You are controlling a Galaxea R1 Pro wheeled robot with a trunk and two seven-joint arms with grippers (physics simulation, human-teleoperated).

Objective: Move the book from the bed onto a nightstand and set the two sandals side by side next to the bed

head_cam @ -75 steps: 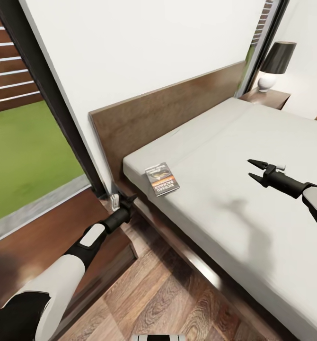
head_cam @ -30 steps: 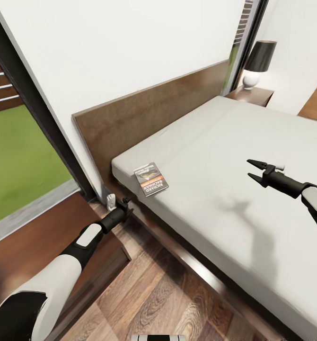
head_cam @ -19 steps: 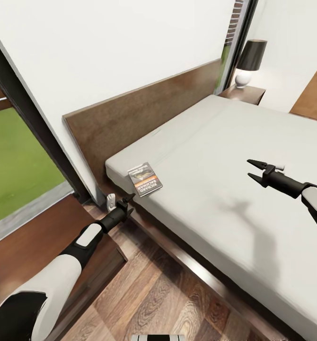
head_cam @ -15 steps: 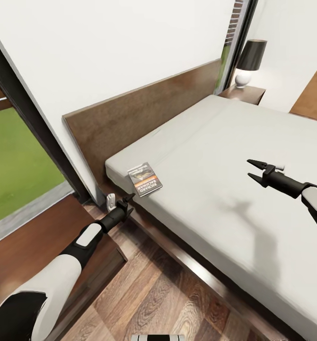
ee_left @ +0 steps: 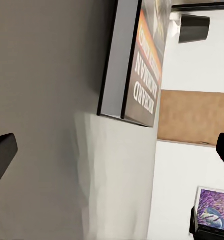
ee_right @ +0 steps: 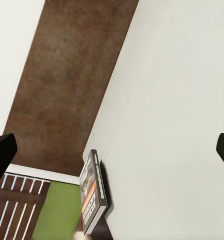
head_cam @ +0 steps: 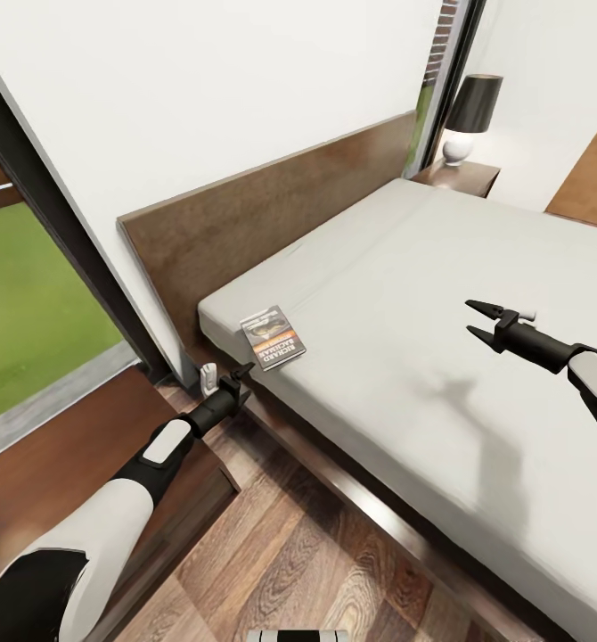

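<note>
The book [head_cam: 273, 337], a paperback with an orange title band, lies flat near the head corner of the bed's off-white mattress [head_cam: 405, 294]. My left gripper [head_cam: 239, 374] hangs open just off that corner, a short way below the book, over the gap between the near nightstand [head_cam: 67, 428] and the bed. The left wrist view has the book [ee_left: 137, 60] close ahead between my wide-apart fingertips [ee_left: 1, 155]. My right gripper [head_cam: 470, 318] hovers open above the middle of the mattress; its wrist view looks across at the book [ee_right: 91, 200]. The two sandals are out of view.
A dark wood headboard [head_cam: 272, 214] runs along the white wall. A second nightstand [head_cam: 463, 176] with a black-shaded lamp [head_cam: 472, 111] stands at the far side. A black-framed window [head_cam: 31, 294] with grass is at left. Wood-plank floor [head_cam: 298, 553] lies beside the bed frame.
The head camera swung over the earlier frames, so bed and book sit further left in the picture. In the last half second nothing moved; both arms hold their pose.
</note>
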